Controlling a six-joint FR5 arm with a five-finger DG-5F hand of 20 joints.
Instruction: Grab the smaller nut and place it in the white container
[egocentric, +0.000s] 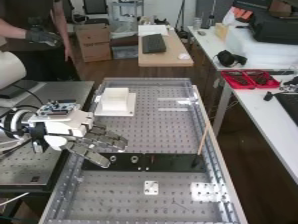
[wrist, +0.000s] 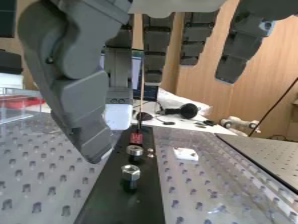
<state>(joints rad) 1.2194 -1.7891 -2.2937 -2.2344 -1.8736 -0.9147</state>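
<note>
container (egocentric: 115, 100) sits upright on the bench (egocentric: 143, 135); the hand (egocentric: 100, 140) slants over the bar (egocentric: 176, 162), fingers uncurled.

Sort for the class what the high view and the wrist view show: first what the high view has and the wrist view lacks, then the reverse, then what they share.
High view: the white container on the perforated bench, and cardboard boxes on the floor behind.

Wrist view: the wood-panelled wall behind the bench.

Both: the hand, the black bar with the larger nut and the bearing standing on it, the thin stick, and the small white plate beside the bar.
</note>
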